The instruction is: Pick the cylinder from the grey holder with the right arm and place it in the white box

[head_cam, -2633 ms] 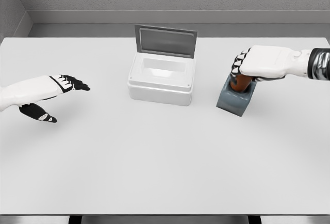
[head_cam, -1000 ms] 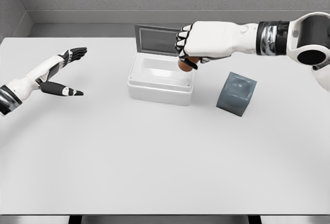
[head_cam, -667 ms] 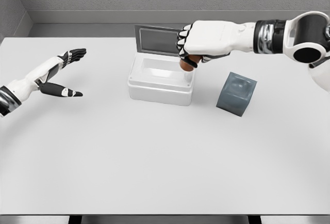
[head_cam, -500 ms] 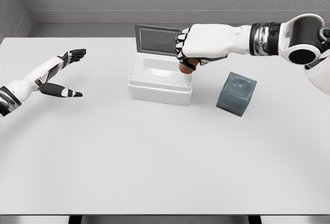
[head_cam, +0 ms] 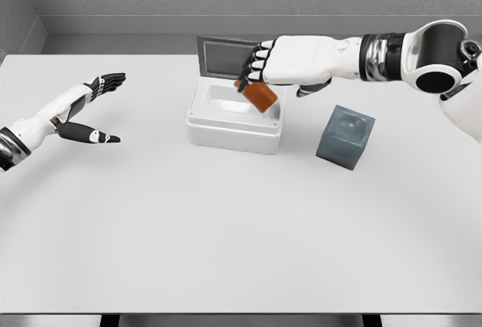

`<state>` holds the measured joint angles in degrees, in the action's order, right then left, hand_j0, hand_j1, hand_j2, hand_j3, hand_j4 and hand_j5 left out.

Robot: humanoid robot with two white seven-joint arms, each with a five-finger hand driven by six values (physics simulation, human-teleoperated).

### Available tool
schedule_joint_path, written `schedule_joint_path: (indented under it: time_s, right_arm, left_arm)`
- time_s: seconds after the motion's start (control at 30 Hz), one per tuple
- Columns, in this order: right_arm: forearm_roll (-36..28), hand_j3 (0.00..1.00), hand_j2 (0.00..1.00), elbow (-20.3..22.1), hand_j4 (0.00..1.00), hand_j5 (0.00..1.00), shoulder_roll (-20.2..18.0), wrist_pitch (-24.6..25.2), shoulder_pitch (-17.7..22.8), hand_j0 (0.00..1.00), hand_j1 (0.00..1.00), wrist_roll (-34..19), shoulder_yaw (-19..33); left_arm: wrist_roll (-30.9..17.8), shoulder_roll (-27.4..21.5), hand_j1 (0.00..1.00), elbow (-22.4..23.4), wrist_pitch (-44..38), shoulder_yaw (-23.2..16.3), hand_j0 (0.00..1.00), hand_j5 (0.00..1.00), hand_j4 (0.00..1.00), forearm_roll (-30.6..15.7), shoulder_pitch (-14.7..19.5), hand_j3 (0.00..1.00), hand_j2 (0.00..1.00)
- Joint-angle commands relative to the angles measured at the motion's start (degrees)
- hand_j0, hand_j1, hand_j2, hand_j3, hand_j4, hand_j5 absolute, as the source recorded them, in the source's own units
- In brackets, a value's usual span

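The orange-brown cylinder (head_cam: 260,97) hangs tilted over the right side of the open white box (head_cam: 232,134), just under my right hand's fingers (head_cam: 252,59). My right hand (head_cam: 273,78) reaches in from the right above the box with its fingers spread and the thumb held apart, no longer wrapped around the cylinder. Whether a fingertip still touches the cylinder's top I cannot tell. The grey holder (head_cam: 346,138) stands to the right of the box with nothing in it. My left hand (head_cam: 102,108) hovers open over the table's left side.
The box's lid (head_cam: 218,56) stands upright at its back edge, partly behind my right hand. The white table (head_cam: 226,229) ends at a grey wall behind and at a front edge near the bottom of the view.
My right hand carried the cylinder from the holder to above the box, then its fingers opened; the cylinder has tipped and dropped a little toward the box. The left arm rose earlier, then stayed still.
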<state>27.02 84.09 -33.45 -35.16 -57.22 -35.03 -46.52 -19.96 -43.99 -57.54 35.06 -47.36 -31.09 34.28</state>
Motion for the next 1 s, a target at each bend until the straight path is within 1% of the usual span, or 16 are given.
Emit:
schedule_joint_path:
  time_s: [0.0, 0.1, 0.17, 0.27, 0.3, 0.37, 0.4, 0.43, 0.47, 0.5, 0.53, 0.6, 0.7, 0.73, 0.87, 0.97]
  right_arm:
    - [-0.4, 1.00, 1.00, 1.4, 1.00, 1.00, -0.1, 0.2, 0.0, 1.00, 1.00, 0.0, 0.6]
    - [-0.6, 1.00, 1.00, 3.4, 1.00, 1.00, -0.2, 0.2, 0.0, 1.00, 1.00, 0.0, 3.4]
    - [-0.7, 1.00, 1.00, 4.8, 1.00, 1.00, -1.0, 0.2, 0.1, 1.00, 1.00, 0.0, 3.8]
    - [-3.7, 1.00, 1.00, 7.0, 1.00, 1.00, -5.5, 0.2, 1.1, 1.00, 1.00, 0.0, 6.1]
    - [-4.0, 1.00, 1.00, 7.2, 1.00, 1.00, -6.6, 0.2, 2.3, 1.00, 1.00, 0.0, 6.1]
    - [-4.1, 1.00, 1.00, 7.3, 1.00, 1.00, -9.3, 0.2, 3.5, 1.00, 1.00, 0.0, 6.6]
    - [-4.1, 1.00, 1.00, 7.3, 1.00, 1.00, -10.6, 0.2, 4.7, 1.00, 1.00, 0.0, 9.4]
    - [-4.4, 1.00, 1.00, 7.2, 1.00, 1.00, -11.5, 0.2, 6.8, 1.00, 1.00, 0.0, 13.1]
    - [-5.3, 1.00, 1.00, 7.2, 1.00, 1.00, -13.4, 0.2, 8.6, 1.00, 1.00, 0.0, 16.4]
    - [-6.0, 1.00, 1.00, 7.2, 1.00, 1.00, -15.2, 0.2, 10.4, 1.00, 1.00, 0.0, 18.0]
    - [-6.0, 1.00, 1.00, 7.0, 1.00, 1.00, -17.1, 0.2, 11.9, 1.00, 1.00, 0.0, 19.9]
    - [-6.0, 1.00, 1.00, 7.0, 1.00, 1.00, -18.4, 0.2, 16.2, 1.00, 1.00, 0.0, 24.4]
    - [-6.0, 1.00, 1.00, 7.0, 1.00, 1.00, -19.6, 0.2, 19.2, 1.00, 1.00, 0.0, 25.2]
    - [-5.9, 1.00, 1.00, 7.0, 1.00, 1.00, -19.5, 0.2, 19.6, 1.00, 1.00, 0.0, 25.1]
    - [-5.9, 1.00, 1.00, 7.0, 1.00, 1.00, -18.3, 0.2, 20.7, 1.00, 1.00, 0.0, 25.0]
    - [-6.0, 1.00, 1.00, 7.0, 1.00, 1.00, -18.2, 0.2, 20.7, 1.00, 1.00, 0.0, 25.0]
  left_arm:
    - [0.0, 0.0, 1.00, 0.0, -0.1, 0.1, 1.00, 1.00, 1.00, -0.4, 0.0, 1.00, 1.00]
    - [0.0, 0.0, 1.00, 0.0, -0.1, 0.1, 1.00, 1.00, 1.00, -0.4, 0.0, 1.00, 1.00]
    - [0.0, 0.0, 1.00, 0.0, -0.1, 0.2, 1.00, 1.00, 1.00, -0.4, 0.0, 1.00, 1.00]
    - [0.0, -0.2, 1.00, 0.2, -0.1, 0.2, 1.00, 1.00, 1.00, -0.4, 0.2, 1.00, 1.00]
    - [0.0, 0.0, 1.00, 2.0, -0.1, 0.0, 1.00, 1.00, 1.00, -0.4, 0.7, 1.00, 1.00]
    - [0.0, 2.9, 1.00, 6.0, -0.1, -0.1, 1.00, 1.00, 1.00, -0.3, 4.3, 1.00, 1.00]
    - [-1.2, 6.7, 1.00, 10.1, -0.1, -0.1, 1.00, 1.00, 1.00, -0.3, 7.1, 1.00, 1.00]
    - [-4.6, 10.4, 1.00, 13.1, -0.1, 0.0, 1.00, 1.00, 1.00, 0.1, 9.3, 1.00, 1.00]
    - [-6.0, 13.8, 1.00, 17.2, -0.1, 0.3, 1.00, 1.00, 1.00, 0.4, 11.0, 1.00, 1.00]
    - [-6.1, 16.8, 1.00, 21.1, -0.1, 0.4, 1.00, 1.00, 1.00, 1.8, 13.2, 1.00, 1.00]
    - [-6.2, 18.3, 1.00, 22.6, -0.1, 0.5, 1.00, 1.00, 1.00, 2.6, 14.3, 1.00, 1.00]
    - [-6.5, 19.7, 1.00, 22.6, -0.1, 0.5, 1.00, 1.00, 1.00, 2.9, 15.4, 1.00, 1.00]
    - [-8.1, 21.4, 1.00, 22.7, -0.1, 0.5, 1.00, 1.00, 1.00, 3.0, 15.6, 1.00, 1.00]
    - [-9.5, 22.1, 1.00, 22.7, -0.1, 0.6, 1.00, 1.00, 1.00, 3.0, 15.7, 1.00, 1.00]
    - [-10.4, 24.0, 1.00, 22.8, -0.1, 1.9, 1.00, 1.00, 1.00, 3.0, 17.0, 1.00, 1.00]
    - [-10.7, 25.0, 1.00, 22.8, -0.1, 6.2, 1.00, 1.00, 1.00, 3.0, 17.6, 1.00, 1.00]
